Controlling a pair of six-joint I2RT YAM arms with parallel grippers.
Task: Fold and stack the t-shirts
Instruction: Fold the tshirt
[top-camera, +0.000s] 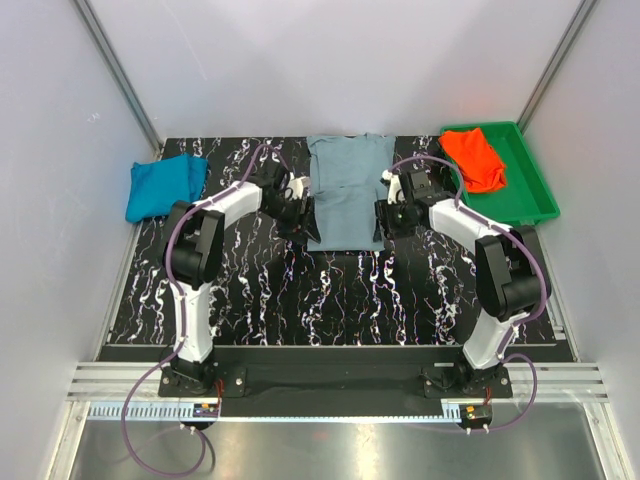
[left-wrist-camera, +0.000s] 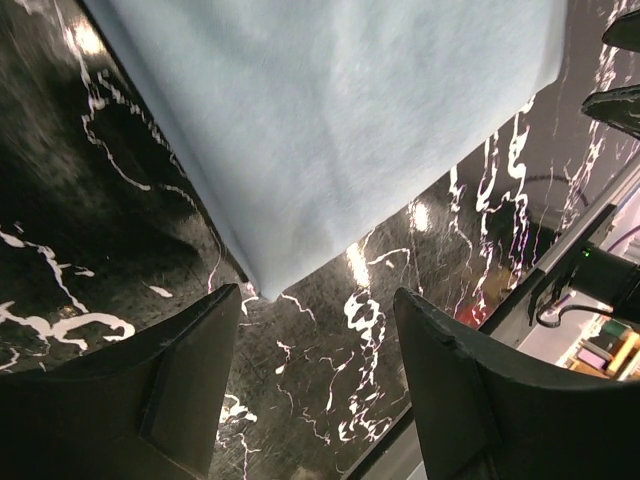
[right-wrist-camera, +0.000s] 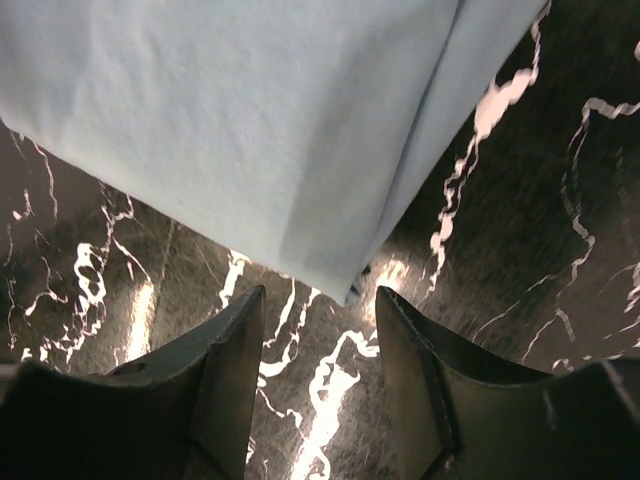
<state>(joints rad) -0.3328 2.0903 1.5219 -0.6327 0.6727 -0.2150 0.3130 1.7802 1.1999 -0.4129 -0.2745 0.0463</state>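
A grey-blue t-shirt lies flat in the middle of the black marbled table, its sides folded in to a long strip. My left gripper hovers at its near left corner, jaws open and empty, the corner just ahead of the fingertips. At the near right corner sits my right gripper, also open with nothing in it; the cloth corner lies just beyond its fingers. A teal-blue t-shirt lies folded at the far left. An orange-red t-shirt is bunched in the tray.
A green plastic tray stands at the far right of the table. White walls close in on the left, right and back. The arms' bases are bolted at the near edge.
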